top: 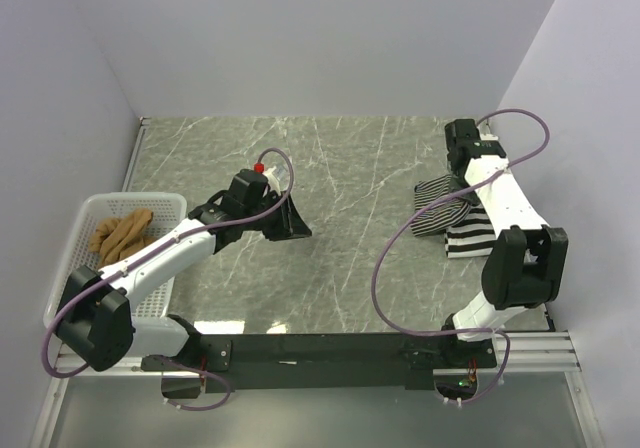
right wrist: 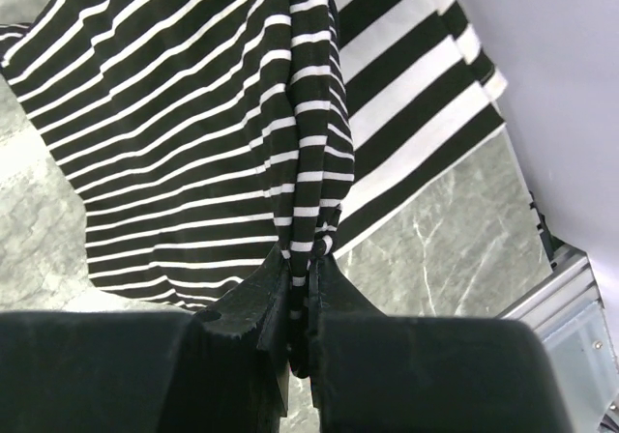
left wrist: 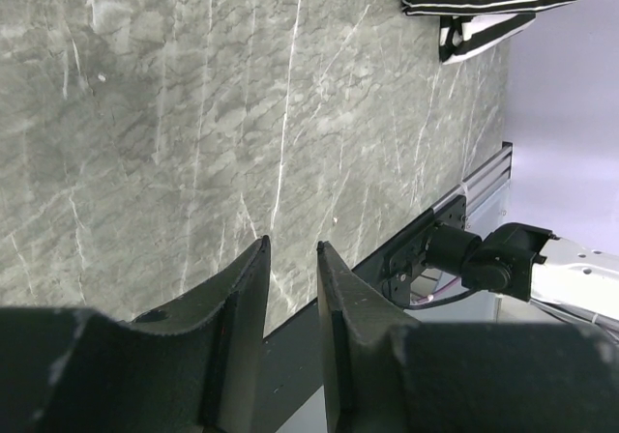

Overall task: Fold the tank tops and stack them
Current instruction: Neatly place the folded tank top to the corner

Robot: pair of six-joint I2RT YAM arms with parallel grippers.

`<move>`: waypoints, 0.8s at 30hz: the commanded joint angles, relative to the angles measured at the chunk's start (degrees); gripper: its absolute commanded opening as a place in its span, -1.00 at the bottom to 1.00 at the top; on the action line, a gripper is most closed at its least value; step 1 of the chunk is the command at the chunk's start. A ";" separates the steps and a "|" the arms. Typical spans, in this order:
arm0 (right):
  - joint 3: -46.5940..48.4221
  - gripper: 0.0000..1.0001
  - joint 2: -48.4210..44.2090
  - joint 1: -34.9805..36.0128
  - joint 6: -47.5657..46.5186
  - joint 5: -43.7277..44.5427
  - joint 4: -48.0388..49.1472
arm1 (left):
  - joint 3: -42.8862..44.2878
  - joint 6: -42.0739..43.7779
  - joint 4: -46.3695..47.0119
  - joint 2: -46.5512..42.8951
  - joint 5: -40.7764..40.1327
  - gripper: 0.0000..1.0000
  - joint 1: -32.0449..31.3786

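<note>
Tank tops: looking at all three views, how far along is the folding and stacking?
Done: the wide-striped top lies on the table, apparently folded. In hand: the right gripper pinches the thin-striped top over it. Still to do: the tan top sits bunched in the basket; the left gripper is empty.

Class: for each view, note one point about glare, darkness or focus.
Top external: a pale glare patch on the table near its front edge. Left wrist: left gripper dark and slightly soft, the tabletop beyond sharp. Right wrist: right gripper near-black, little detail; the thin-striped tank top it pinches is crisp.
</note>
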 commanded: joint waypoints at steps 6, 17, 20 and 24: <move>2.58 -1.00 -4.29 -3.24 -0.82 -0.05 0.12 | -0.73 0.89 2.49 0.71 1.41 -0.38 0.22; -0.14 -1.00 -5.88 -8.08 1.02 -1.02 1.61 | -1.25 0.71 3.19 1.24 2.03 -0.39 0.14; -2.42 -0.77 -5.44 -9.93 3.21 0.38 3.27 | -1.52 0.62 3.46 1.50 2.29 -0.39 0.14; -10.05 -0.37 -6.40 -13.97 4.71 0.64 8.02 | -1.78 0.45 3.98 1.77 2.64 -0.39 0.05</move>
